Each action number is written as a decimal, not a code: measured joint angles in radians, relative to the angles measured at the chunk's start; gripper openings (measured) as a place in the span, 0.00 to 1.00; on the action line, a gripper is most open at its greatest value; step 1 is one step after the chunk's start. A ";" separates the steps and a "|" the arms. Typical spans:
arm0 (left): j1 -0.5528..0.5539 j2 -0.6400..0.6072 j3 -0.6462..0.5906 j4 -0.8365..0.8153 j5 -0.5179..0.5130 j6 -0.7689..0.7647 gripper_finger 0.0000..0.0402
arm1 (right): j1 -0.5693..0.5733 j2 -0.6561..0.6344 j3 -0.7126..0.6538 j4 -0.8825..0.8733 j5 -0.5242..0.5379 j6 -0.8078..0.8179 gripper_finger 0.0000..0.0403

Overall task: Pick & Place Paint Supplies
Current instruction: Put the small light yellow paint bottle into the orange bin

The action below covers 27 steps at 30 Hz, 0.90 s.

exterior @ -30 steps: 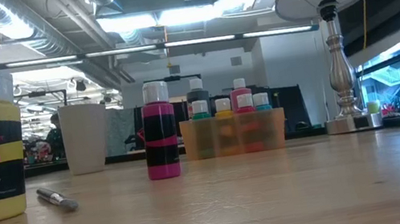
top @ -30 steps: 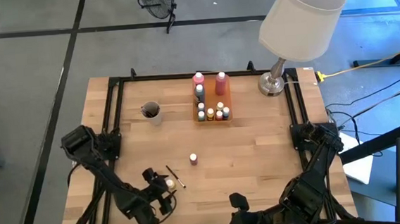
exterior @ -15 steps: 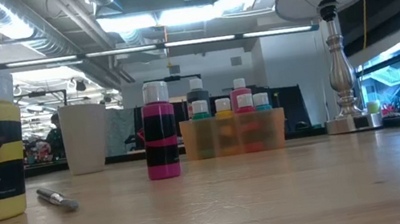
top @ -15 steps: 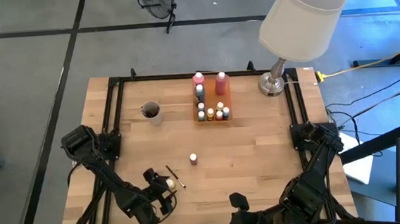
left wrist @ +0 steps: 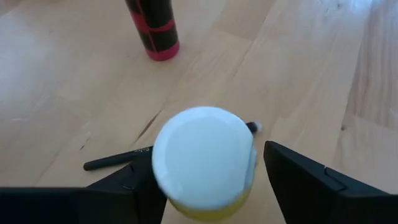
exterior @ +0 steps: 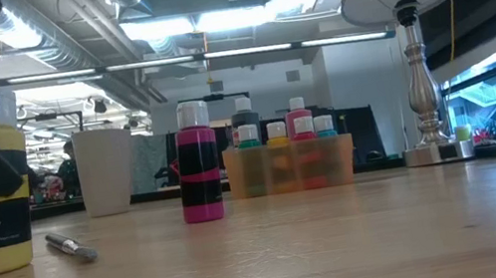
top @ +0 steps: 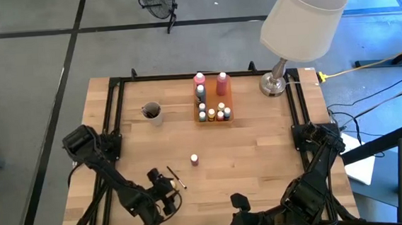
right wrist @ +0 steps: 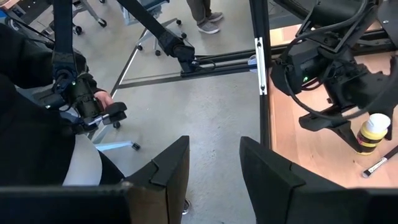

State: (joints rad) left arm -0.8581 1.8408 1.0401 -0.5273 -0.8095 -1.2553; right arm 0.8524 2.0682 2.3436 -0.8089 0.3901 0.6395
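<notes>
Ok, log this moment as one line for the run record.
left pincer: astride yellow bottle, closing, grip unconfirmed | right pincer: idle off table edge, open, empty | brush: flat beside bottle | pink bottle: upright mid-table

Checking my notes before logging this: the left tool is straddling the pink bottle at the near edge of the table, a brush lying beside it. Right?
Not quite. The left tool straddles the yellow bottle, not the pink one; the left wrist view shows the pink bottle standing apart, farther off. The brush does lie beside the yellow bottle.
</notes>
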 joint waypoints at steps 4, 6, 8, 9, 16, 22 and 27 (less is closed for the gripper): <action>0.012 0.000 0.000 0.001 0.027 0.029 0.54 | 0.000 0.000 0.000 0.000 0.002 0.000 0.36; 0.013 0.000 0.000 0.001 0.028 0.037 0.50 | -0.001 0.000 0.000 0.000 0.002 0.000 0.36; 0.012 0.000 0.000 0.001 0.042 0.039 0.46 | -0.001 0.000 0.000 0.000 0.002 0.000 0.36; 0.012 0.000 0.000 0.001 0.050 0.039 0.45 | -0.001 0.000 0.000 0.000 0.002 0.000 0.36; 0.012 -0.002 0.000 0.001 0.066 0.039 0.33 | -0.007 0.000 0.000 0.000 0.002 0.000 0.36; 0.011 -0.012 0.001 0.002 0.109 0.039 0.32 | -0.008 0.000 0.000 0.002 0.002 -0.010 0.36; 0.008 -0.073 0.000 -0.002 0.168 0.058 0.31 | -0.009 0.000 0.000 0.001 0.002 -0.011 0.36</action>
State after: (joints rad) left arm -0.8505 1.7681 1.0397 -0.5297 -0.6419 -1.1977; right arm 0.8436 2.0682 2.3436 -0.8077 0.3918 0.6281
